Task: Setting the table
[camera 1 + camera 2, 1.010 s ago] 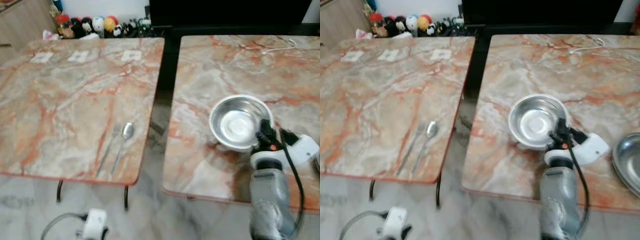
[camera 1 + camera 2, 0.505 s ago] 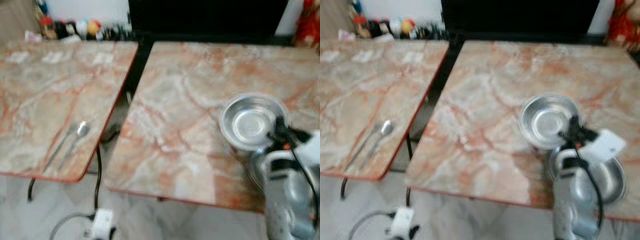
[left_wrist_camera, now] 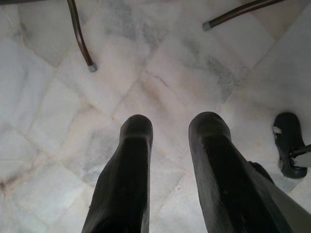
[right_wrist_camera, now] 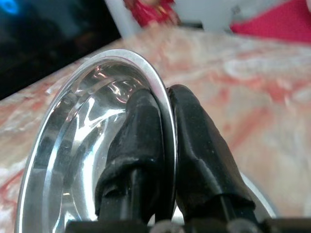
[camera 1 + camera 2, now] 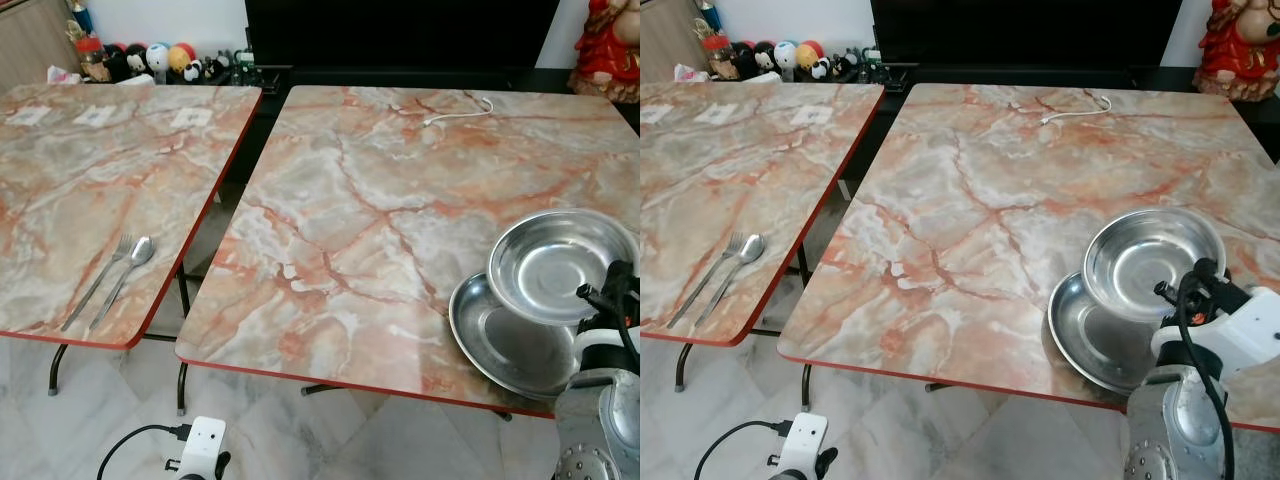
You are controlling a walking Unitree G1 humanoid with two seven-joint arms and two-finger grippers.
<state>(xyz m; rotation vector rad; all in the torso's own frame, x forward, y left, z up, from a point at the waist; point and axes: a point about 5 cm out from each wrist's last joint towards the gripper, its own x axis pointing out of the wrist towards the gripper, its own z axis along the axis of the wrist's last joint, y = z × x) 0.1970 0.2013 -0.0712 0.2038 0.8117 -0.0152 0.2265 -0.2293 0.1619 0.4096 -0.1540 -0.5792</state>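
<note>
The two black fingers point(image 4: 146, 145) of the right gripper point(image 5: 1185, 292) pinch the rim of a steel bowl point(image 5: 1152, 260), one finger inside the wall and one outside, which is the only firm hold a thin, smooth, rounded wall offers. Held by that near edge, the bowl hangs tilted, its far rim higher, just above a shallow steel plate point(image 5: 1090, 340) that lies flat by the middle of the right table's near edge. Whether the bowl's underside touches the plate cannot be told from these views. The bowl over the plate reads as stacking a place setting, so the step in hand looks like lowering the bowl onto the plate's middle; it sits a little toward the far right of the plate now, and would want levelling before release, or it could slide on the polished metal. The plate is close to the table's near edge, leaving little margin for a nudge. On the left table point(image 5: 90, 190) a fork point(image 5: 98, 280) and spoon point(image 5: 128, 270) lie side by side near its front edge, well apart from the plate. The left gripper point(image 3: 170, 170) hangs idle above the floor point(image 3: 160, 68), fingers spread with a plain gap between them.
</note>
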